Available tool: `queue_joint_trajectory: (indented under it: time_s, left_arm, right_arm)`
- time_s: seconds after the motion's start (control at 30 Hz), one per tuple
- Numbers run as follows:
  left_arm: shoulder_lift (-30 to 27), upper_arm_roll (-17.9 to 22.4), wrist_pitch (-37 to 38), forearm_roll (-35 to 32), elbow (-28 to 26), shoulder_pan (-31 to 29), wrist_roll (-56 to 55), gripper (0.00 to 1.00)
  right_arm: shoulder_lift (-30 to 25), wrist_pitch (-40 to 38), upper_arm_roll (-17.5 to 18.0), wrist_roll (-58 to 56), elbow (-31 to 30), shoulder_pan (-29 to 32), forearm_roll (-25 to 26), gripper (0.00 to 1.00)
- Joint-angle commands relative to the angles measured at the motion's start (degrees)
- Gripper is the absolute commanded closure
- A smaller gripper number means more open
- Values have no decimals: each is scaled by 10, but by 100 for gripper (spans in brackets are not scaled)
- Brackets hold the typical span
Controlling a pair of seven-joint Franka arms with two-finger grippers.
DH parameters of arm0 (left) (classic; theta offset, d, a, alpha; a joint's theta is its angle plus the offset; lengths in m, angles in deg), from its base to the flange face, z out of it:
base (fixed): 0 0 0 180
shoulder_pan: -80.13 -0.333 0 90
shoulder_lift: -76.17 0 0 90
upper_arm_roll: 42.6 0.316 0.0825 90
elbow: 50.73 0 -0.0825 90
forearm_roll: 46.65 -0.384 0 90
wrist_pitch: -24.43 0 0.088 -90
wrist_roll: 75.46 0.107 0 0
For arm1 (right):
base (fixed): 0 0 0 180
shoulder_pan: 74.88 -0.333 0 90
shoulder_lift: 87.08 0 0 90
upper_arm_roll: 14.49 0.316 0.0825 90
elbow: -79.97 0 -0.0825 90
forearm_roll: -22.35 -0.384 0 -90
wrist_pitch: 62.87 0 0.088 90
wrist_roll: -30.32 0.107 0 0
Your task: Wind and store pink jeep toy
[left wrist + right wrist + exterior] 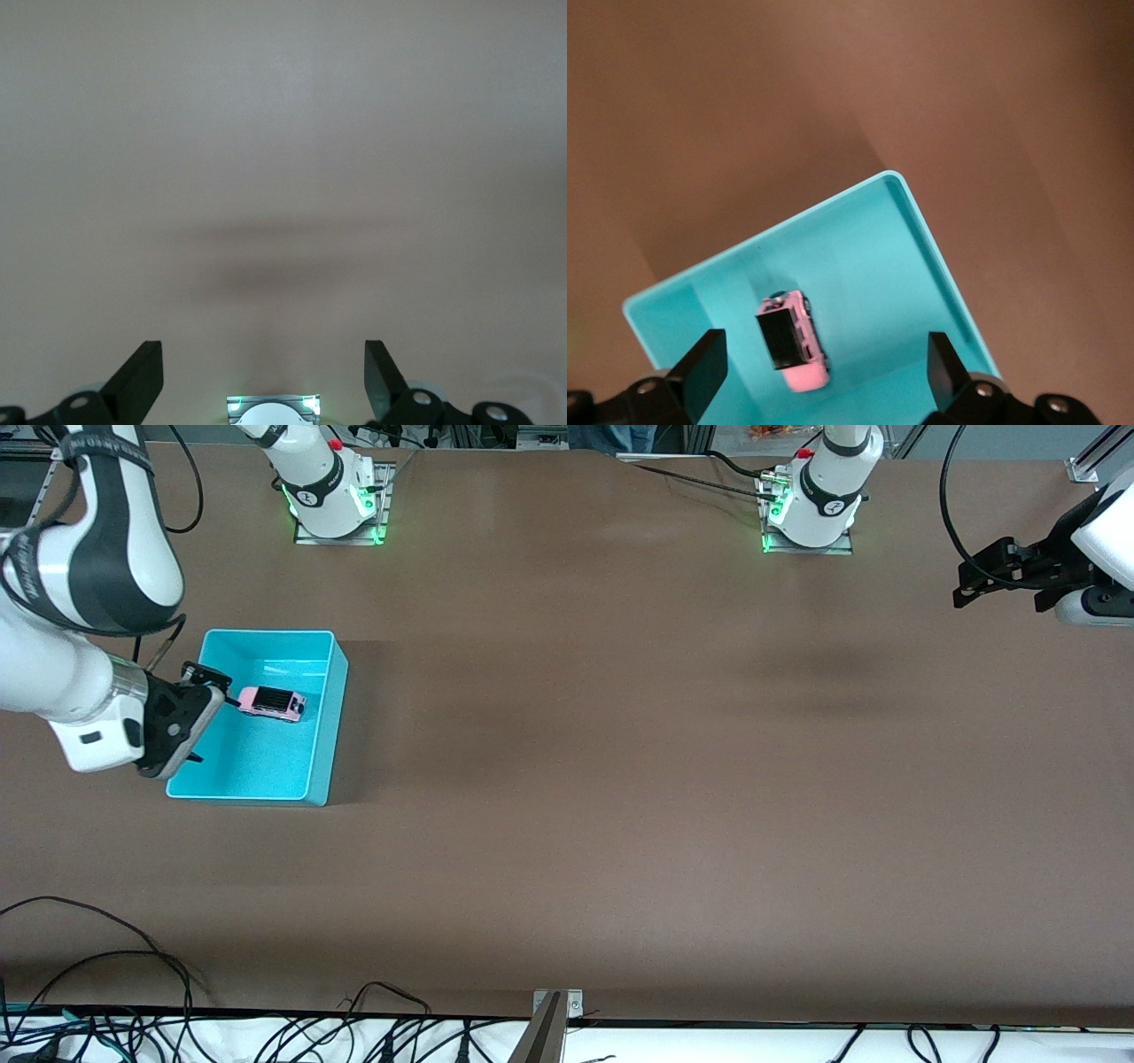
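Pink jeep toy (272, 703) lies inside the cyan bin (321, 726) — in the half farther from the front camera, nose toward nine o'clock in the front view. Right gripper (197, 717) hovers over the bin's edge, jaws spread, holding nothing. Left gripper (974, 583) waits over bare table (620, 779) — jaws spread too.

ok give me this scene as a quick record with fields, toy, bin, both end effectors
toy: pink jeep toy lying in the bin, black roof up, nothing gripping it
bin: cyan bin on the table toward the right arm's end
right end effector: right end effector open, over the bin's edge, beside the toy and apart from it
left end effector: left end effector open, holding nothing, waiting over bare table at the left arm's end
task state: toy is stored in the bin
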Motion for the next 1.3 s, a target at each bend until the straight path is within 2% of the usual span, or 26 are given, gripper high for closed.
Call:
queue_joint_trajectory:
  time_s: [0.0, 0.2, 0.5, 1.27]
  left_arm:
    - [-6, 3, -2, 16, -4, -4, 10, 0]
    - [-6, 3, -2, 16, -4, -4, 10, 0]
    - [-6, 3, 0, 16, -5, -4, 11, 0]
    - [-6, 3, 1, 16, -4, -4, 11, 0]
  right_arm:
    - [9, -59, 4, 184, 59, -6, -8, 0]
    - [9, -78, 5, 359, 108, -22, -8, 0]
    - [4, -79, 5, 492, 134, -32, 2, 0]
    - [0, -102, -4, 534, 136, -26, 2, 0]
